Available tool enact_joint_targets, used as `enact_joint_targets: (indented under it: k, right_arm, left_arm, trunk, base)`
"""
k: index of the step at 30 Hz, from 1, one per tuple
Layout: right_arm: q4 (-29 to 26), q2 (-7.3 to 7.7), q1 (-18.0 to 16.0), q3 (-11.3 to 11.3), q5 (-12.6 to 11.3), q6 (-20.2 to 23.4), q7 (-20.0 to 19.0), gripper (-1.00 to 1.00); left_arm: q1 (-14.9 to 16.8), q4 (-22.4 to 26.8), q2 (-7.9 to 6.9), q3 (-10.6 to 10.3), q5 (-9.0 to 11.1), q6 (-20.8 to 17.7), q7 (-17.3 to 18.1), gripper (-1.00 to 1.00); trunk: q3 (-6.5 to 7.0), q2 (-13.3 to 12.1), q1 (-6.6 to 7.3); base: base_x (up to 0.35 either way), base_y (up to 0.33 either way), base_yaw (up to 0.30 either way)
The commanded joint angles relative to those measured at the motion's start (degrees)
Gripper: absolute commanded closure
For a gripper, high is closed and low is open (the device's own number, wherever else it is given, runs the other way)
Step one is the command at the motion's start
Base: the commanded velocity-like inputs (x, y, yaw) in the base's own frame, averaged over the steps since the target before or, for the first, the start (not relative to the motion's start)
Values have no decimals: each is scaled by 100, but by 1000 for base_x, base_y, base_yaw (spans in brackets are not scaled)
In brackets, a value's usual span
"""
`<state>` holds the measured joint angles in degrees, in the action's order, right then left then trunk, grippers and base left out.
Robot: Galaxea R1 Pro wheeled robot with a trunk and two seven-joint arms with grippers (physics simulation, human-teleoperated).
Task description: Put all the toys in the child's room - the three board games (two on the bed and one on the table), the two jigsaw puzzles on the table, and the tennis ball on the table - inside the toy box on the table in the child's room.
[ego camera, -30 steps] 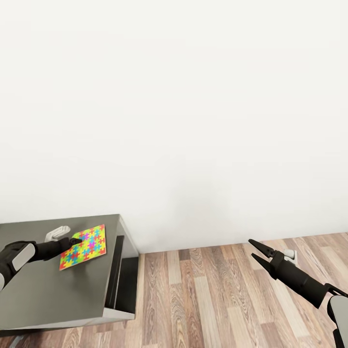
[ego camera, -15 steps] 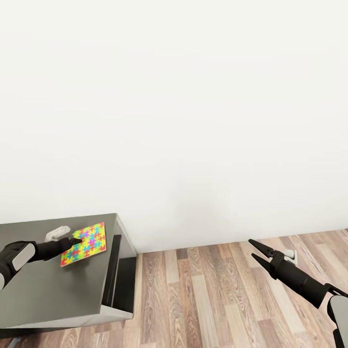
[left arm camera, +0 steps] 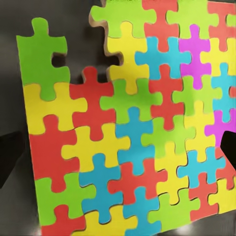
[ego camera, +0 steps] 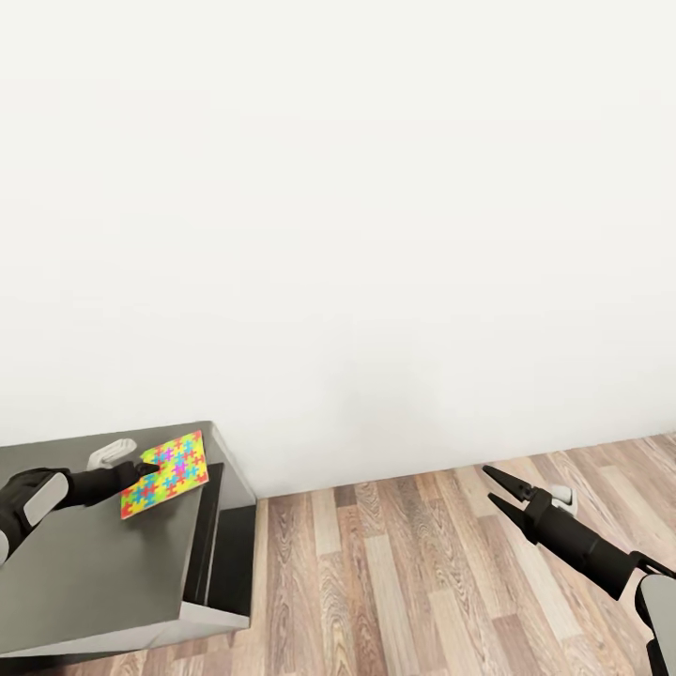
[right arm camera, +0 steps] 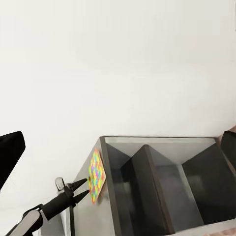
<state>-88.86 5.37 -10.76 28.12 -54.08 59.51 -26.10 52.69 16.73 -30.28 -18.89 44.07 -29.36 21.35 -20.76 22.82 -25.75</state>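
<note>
Dark grey table (ego camera: 103, 573), white wall behind. Left gripper (ego camera: 150, 467) holds jigsaw puzzle (ego camera: 163, 475) face-on at its spread fingertips; right gripper (ego camera: 496, 488) open, empty. Fingertip grip: sheet could slip or shed pieces.

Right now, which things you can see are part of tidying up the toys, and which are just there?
Part of the job:
- jigsaw puzzle, held face-on at the left gripper's spread fingertips
- table, dark grey part under the puzzle
- right gripper, open, holding nothing

Just there:
- wooden floor
- white wall
- open shelves in the table's side
</note>
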Motion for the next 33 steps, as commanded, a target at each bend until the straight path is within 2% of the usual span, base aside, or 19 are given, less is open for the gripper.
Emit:
enact_joint_targets:
  k: [1,33]
  right_arm:
    - [0,-3,-7,9,51,25,-53,-100]
    - [-2,-9,-6,6,58,25,-50,-100]
  left_arm:
    - [4,4,-5,-19,23,-23,9,-100]
    - [4,6,-5,-19,23,-22,9,-100]
  trunk:
    - [-7,10,-3]
    - [19,10,-3]
  base:
    - [0,0,-63]
    - [0,0,-25]
